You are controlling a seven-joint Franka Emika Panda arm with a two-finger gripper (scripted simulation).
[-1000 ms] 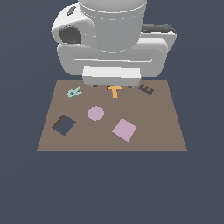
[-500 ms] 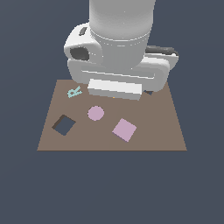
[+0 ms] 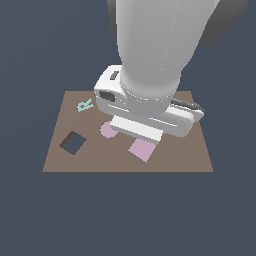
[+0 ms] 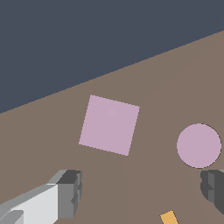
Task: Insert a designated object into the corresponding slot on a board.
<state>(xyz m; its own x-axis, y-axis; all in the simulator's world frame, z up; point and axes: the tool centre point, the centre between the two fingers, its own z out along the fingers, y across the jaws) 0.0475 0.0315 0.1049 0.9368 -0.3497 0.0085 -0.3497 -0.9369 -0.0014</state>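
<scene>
Tile [image 4: 109,125] is what matters now: a flat pink-mauve square lying on the brown board [image 3: 190,160], rotated a little against the board's edges. From the exterior view it sits toward the near side of the board, somewhat to that view's right of the middle, and the big white arm hides part of it. The pink disc [image 4: 199,145] lies near it but apart, not touching. The slot [image 3: 73,143], a dark square hole, is well apart on that view's left side of the board. The teal R [image 3: 85,105] is farther back on the left, and a small orange piece [image 4: 169,217] shows at the edge of the wrist view.

The gripper [image 4: 144,190] hangs above the board with its two fingers spread wide and nothing between them; the tile lies beyond the gap, not yet inside it.

I judge the tile to be light, stiff and very thin, so there is little height for the fingers to catch. Its smooth faces may slip. The best hold, I think, is on two opposite straight edges at the middle, with the fingers turned to match its rotation, going down almost to the board. A grip on the corners could let it swing, and then it would not meet the slot squarely.
</scene>
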